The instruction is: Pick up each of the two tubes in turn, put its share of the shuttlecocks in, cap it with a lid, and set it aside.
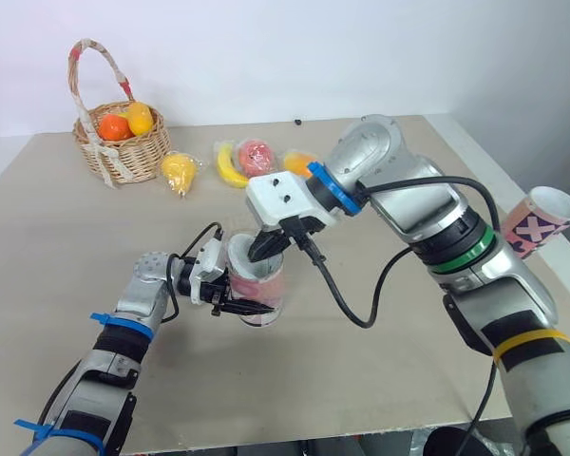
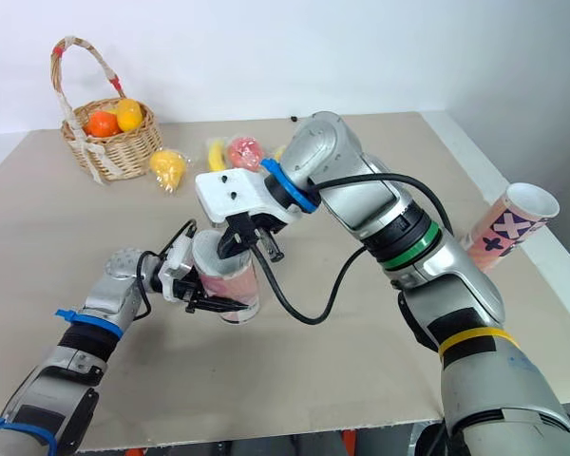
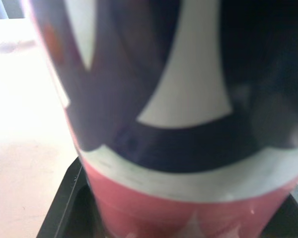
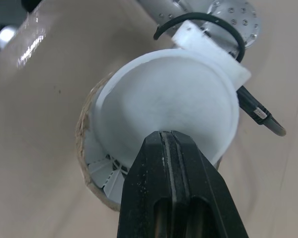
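A tube with a pink, white and dark pattern stands upright near the middle of the table. My left gripper is shut around its lower part, seen close up in the left wrist view. My right gripper hangs right over the tube's mouth, fingers pressed together on the rim of a white lid. The lid lies tilted across the opening, and white shuttlecock feathers show beneath its edge. A second tube, open-topped with a pink cross pattern, stands at the table's right edge.
At the back left stands a wicker basket of oranges. Bagged fruit lies along the back: a yellow one, a banana and a red one. My right arm's black cable loops low beside the held tube.
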`<control>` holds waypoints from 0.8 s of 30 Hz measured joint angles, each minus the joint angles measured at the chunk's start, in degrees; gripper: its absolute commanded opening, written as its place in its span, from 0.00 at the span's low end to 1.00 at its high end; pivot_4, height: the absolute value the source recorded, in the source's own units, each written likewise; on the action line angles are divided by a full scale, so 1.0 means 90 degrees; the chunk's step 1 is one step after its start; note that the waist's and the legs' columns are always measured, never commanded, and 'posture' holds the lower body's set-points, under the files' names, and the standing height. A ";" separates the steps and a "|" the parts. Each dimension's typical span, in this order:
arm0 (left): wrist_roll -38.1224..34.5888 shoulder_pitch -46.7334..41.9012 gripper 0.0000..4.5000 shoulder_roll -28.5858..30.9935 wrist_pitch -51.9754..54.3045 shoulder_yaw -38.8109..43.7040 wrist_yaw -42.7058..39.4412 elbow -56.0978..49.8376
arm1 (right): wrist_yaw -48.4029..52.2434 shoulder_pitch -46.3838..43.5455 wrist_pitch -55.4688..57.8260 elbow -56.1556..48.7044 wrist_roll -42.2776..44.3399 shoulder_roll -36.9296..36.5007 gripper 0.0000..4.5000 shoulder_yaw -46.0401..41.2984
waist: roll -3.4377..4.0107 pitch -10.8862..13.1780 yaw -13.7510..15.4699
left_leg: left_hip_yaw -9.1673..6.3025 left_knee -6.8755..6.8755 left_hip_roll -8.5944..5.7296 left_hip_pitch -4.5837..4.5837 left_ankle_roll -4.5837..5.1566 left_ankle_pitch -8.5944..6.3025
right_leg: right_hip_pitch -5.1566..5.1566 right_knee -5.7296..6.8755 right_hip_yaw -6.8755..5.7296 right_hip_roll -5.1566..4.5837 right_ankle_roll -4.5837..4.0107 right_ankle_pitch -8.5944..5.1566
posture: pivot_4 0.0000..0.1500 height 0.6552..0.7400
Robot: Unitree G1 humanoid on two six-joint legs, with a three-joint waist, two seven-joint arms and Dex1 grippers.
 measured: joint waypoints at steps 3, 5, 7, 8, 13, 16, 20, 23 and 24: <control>0.0000 -0.0029 0.52 0.0000 0.0002 -0.0026 0.0002 0.0017 | 0.0060 -0.0062 -0.0093 0.0083 -0.0001 -0.0029 0.01 0.0028 | 0.0000 0.0000 0.0001 | 0.0002 0.0000 -0.0002 -0.0001 0.0000 0.0000 | 0.0001 -0.0002 0.0002 -0.0003 0.0000 0.0000 | 1.00 0.88; -0.0001 -0.0038 0.52 0.0000 0.0004 -0.0026 0.0003 0.0032 | 0.0072 -0.0108 -0.0097 0.0191 0.0003 -0.0028 0.01 0.0027 | -0.0001 0.0001 0.0001 | 0.0001 0.0000 -0.0002 -0.0001 0.0000 0.0000 | 0.0001 -0.0002 0.0001 -0.0003 0.0000 0.0000 | 1.00 0.88; -0.0004 -0.0048 0.52 0.0000 0.0001 -0.0022 0.0002 0.0058 | 0.0069 -0.0165 -0.0062 0.0307 0.0049 -0.0008 0.01 -0.0016 | -0.0001 0.0001 0.0001 | 0.0000 0.0001 -0.0002 -0.0001 0.0000 0.0000 | 0.0001 -0.0002 0.0001 -0.0002 0.0000 0.0000 | 1.00 0.88; -0.0005 -0.0047 0.52 0.0000 -0.0004 -0.0017 0.0002 0.0062 | 0.0053 -0.0180 -0.0013 0.0393 0.0106 0.0008 0.01 -0.0085 | -0.0001 0.0001 0.0001 | 0.0000 0.0001 -0.0002 -0.0001 0.0000 0.0000 | 0.0001 -0.0002 0.0001 -0.0002 0.0001 0.0001 | 1.00 0.88; -0.0011 -0.0033 0.52 -0.0018 -0.0045 -0.0007 -0.0011 0.0062 | -0.0030 -0.0088 0.0311 0.0340 0.0581 -0.0074 0.01 -0.0818 | -0.0002 0.0002 0.0008 | -0.0005 0.0001 -0.0002 -0.0005 0.0000 0.0001 | 0.0001 -0.0003 0.0000 -0.0001 0.0001 0.0001 | 1.00 0.88; -0.0013 -0.0026 0.52 -0.0019 -0.0050 0.0005 -0.0014 0.0063 | -0.0060 0.0040 0.0589 0.0152 0.0916 -0.0208 0.01 -0.1210 | -0.0001 0.0002 0.0005 | -0.0002 0.0001 -0.0003 -0.0005 0.0000 0.0000 | 0.0001 -0.0004 0.0002 -0.0002 0.0001 0.0001 | 1.00 0.88; -0.0012 -0.0027 0.52 -0.0019 -0.0056 0.0015 -0.0015 0.0085 | -0.0122 0.0056 0.0932 -0.0094 0.1215 -0.0258 0.15 -0.1487 | 0.0000 0.0002 0.0003 | -0.0007 0.0001 -0.0002 -0.0005 0.0000 0.0000 | 0.0001 -0.0004 0.0000 0.0000 0.0001 0.0001 | 1.00 0.88; -0.0012 -0.0034 0.52 -0.0028 -0.0064 0.0013 -0.0019 0.0099 | -0.0234 0.0211 0.1122 -0.0289 0.1362 -0.0301 0.33 -0.1587 | -0.0001 0.0002 0.0004 | -0.0005 0.0002 -0.0002 -0.0005 0.0000 0.0000 | 0.0002 -0.0004 0.0001 -0.0001 0.0001 0.0001 | 1.00 0.88; -0.0012 -0.0039 0.52 -0.0028 -0.0065 0.0014 -0.0020 0.0103 | -0.0252 0.0247 0.1153 -0.0295 0.1369 -0.0315 0.39 -0.1587 | -0.0001 0.0002 0.0003 | -0.0004 0.0002 -0.0003 -0.0005 0.0000 0.0000 | 0.0002 -0.0004 0.0001 -0.0001 0.0001 0.0001 | 1.00 0.88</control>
